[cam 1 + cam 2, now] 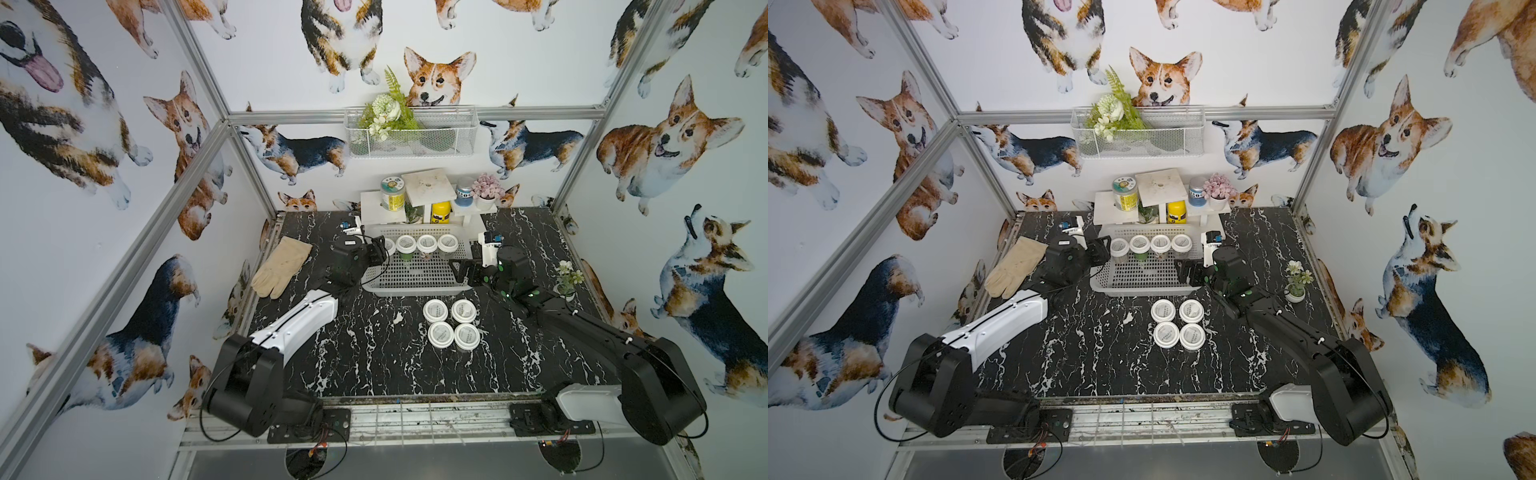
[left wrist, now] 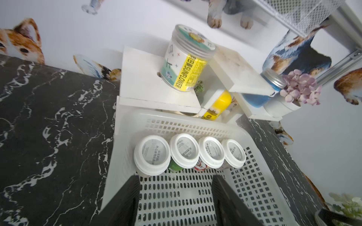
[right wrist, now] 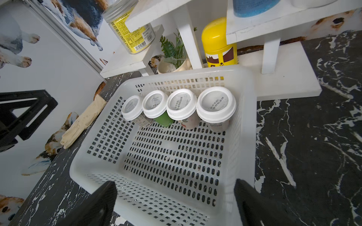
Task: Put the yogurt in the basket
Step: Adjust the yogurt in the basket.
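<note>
The white lattice basket [image 1: 415,289] [image 1: 1142,289] stands at the back middle of the black marble table. Several yogurt cups with white lids stand in a row along its far wall [image 1: 427,243] [image 2: 184,149] [image 3: 181,106]. Several more yogurt cups [image 1: 451,323] [image 1: 1177,323] sit as a square on the table just in front of the basket. My left gripper [image 1: 378,250] [image 2: 176,178] hovers over the basket's left end beside the leftmost cup, open with nothing between its fingers. My right gripper [image 1: 463,270] [image 3: 176,183] is open and empty over the basket's right near corner.
A beige glove [image 1: 280,266] lies at the left of the table. Behind the basket a white stepped shelf [image 1: 382,208] carries a labelled jar [image 1: 392,193] and a yellow bottle [image 1: 440,212]. A small flower pot [image 1: 567,286] stands at the right. A wire basket [image 1: 411,137] hangs on the wall.
</note>
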